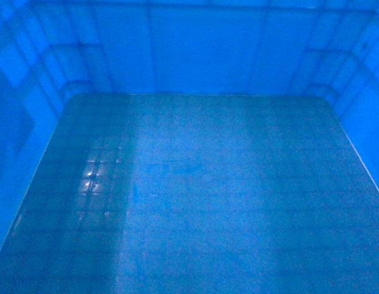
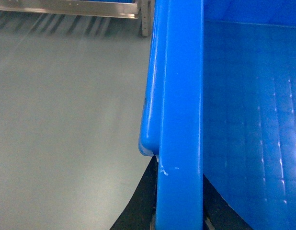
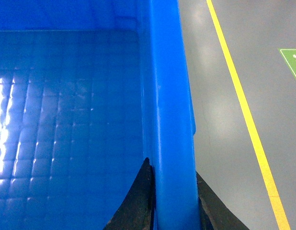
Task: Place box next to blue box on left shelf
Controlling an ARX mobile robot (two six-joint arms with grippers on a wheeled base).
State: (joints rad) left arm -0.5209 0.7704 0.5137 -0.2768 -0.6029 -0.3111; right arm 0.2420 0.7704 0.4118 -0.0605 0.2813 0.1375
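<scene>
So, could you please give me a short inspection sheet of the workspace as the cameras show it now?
Surface: grey floor beside the crate; no table seen.
Job's things: the box fills the head view; its inside is empty, floor glossy with a faint grid. The blue box on the shelf cannot be made out.
Clutter: nothing seen.
Grippers: left gripper has dark fingers on both sides of the box's left rim; right gripper likewise straddles the right rim. Both look shut on it.
Cables: nothing seen.
Surroundings: a metal shelf edge at the top of the left wrist view; a yellow floor line and a green floor marking in the right wrist view.
</scene>
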